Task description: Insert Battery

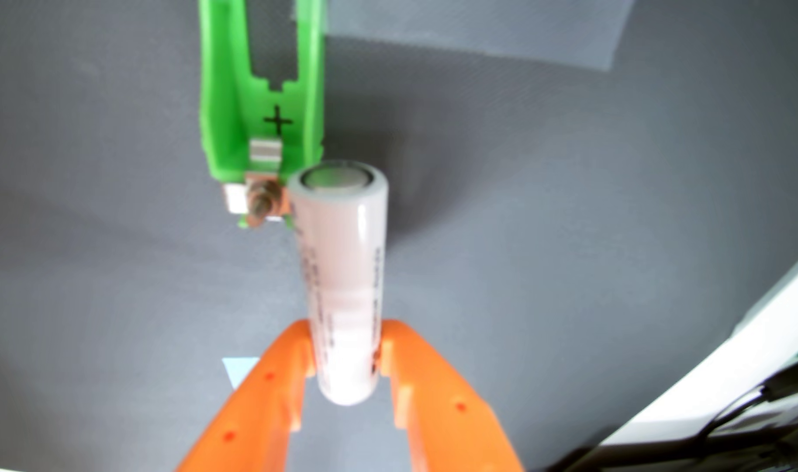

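In the wrist view my orange gripper [347,349] is shut on a white cylindrical battery [342,254], gripping its near end. The battery points away from me, and its far flat end sits just right of the near end of a green battery holder [261,90]. The holder lies on the grey mat, running away toward the top edge. It has a black plus mark [278,121] and a metal contact clip [264,152] at its near end, with a rusty screw terminal [260,204] outside that end. The battery is beside the holder's slot, not in it.
The grey mat [569,227] covers most of the view. A white edge [728,363] with black cables [728,417] runs along the lower right corner. A small light-blue mark [238,370] lies on the mat by the left finger. A translucent patch [478,27] lies at the top right.
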`<action>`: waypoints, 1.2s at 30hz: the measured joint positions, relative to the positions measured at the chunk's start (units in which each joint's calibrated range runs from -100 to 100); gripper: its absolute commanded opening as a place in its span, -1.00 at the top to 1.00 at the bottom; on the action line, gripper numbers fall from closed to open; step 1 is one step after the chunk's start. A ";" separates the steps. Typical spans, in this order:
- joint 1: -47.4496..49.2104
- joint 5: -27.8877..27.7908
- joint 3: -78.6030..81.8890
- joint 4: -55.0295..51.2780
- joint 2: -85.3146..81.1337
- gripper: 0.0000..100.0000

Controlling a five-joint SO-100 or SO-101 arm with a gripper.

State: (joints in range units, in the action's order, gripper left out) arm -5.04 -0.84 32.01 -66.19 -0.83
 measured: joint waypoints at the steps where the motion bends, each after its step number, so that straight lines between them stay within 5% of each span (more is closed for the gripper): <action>1: 0.66 0.15 -0.81 -0.75 0.00 0.97; 36: 9.09 6.18 -7.32 -6.86 0.00 0.97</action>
State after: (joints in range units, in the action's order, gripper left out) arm 4.06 5.34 24.68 -73.05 -0.83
